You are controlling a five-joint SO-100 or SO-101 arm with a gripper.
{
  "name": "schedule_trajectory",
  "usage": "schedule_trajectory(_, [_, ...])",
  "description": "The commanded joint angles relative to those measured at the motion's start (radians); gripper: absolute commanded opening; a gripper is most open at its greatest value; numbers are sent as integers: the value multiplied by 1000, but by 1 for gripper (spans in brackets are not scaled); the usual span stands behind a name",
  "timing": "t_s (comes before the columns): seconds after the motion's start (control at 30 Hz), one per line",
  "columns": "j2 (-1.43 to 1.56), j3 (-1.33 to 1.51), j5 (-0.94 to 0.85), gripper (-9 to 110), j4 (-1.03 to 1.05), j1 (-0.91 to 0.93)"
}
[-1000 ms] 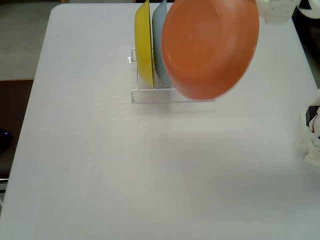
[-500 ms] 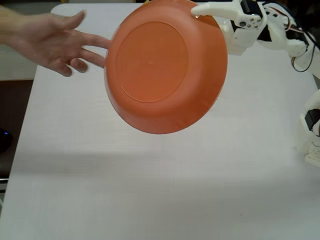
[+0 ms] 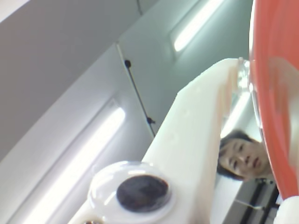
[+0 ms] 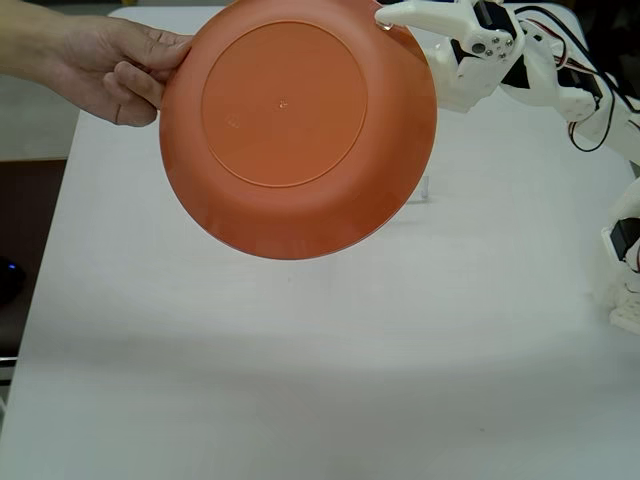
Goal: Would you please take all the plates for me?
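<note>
While the fingers are pinching its upper rim, the orange plate is hanging above the bench. Its underside is facing the fixed camera. A person's hand is gripping its left edge.

Bright ceiling tubes glare in wrist view; fixed view sharp.

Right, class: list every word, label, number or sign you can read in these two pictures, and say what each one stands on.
There is no readable text in either view.
The round orange plastic plate: plain, no mark or label.
The white robot arm's tool: no lettering shows.
The pale grey table: bare of print.
The wrist view shows ceiling lights and a person's face, with no signs.
</note>
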Motion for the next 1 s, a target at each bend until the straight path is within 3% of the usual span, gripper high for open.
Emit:
schedule_trajectory(0.0, [14, -3, -2, 0, -18, 17])
schedule_trajectory(0.07, [15, 6, -11, 1, -17, 25])
schedule_trajectory(0.17, [15, 14, -51, 23, 43, 43])
schedule_trajectory(0.33, [23, 15, -72, 41, 114, 86])
schedule_trajectory(0.63, [155, 167, -117, 30, 267, 227])
schedule_trajectory(0.73, [173, 201, -146, 0, 339, 299])
schedule_trajectory(0.97, [141, 207, -202, 0, 517, 453])
